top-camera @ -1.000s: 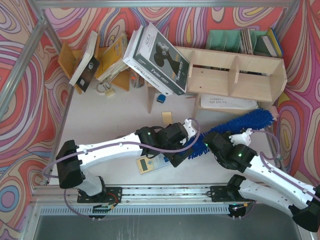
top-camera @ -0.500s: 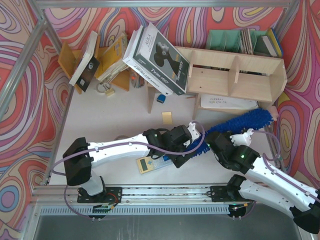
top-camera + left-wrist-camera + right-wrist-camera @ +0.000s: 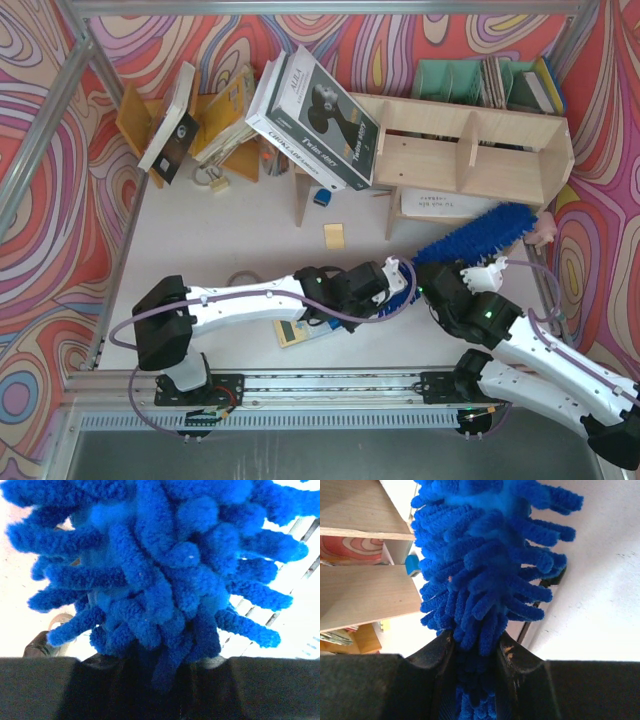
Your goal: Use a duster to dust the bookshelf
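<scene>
The blue fluffy duster [image 3: 485,230] slants from the table's middle up toward the right end of the pale plywood bookshelf [image 3: 470,150], its tip near the lower tier. My left gripper [image 3: 403,283] is shut on the duster's near end. My right gripper [image 3: 447,268] is shut on it just beyond. In the left wrist view the duster [image 3: 165,570] fills the frame above the shut gripper [image 3: 160,670]. In the right wrist view the black fingers [image 3: 515,655] of the gripper [image 3: 475,650] squeeze the duster [image 3: 485,555], with the bookshelf [image 3: 365,595] at the left.
Large books [image 3: 315,105] lean on the bookshelf's left end. An orange-brown rack [image 3: 215,120] of books stands at the back left, green file holders [image 3: 455,80] behind the shelf. A calculator [image 3: 300,330], a yellow note [image 3: 334,235] and a small blue block [image 3: 320,197] lie on the table.
My left gripper moved right and closed on the duster's near end. The duster's far tip swung up closer to the bookshelf. The right gripper stayed shut on it.
</scene>
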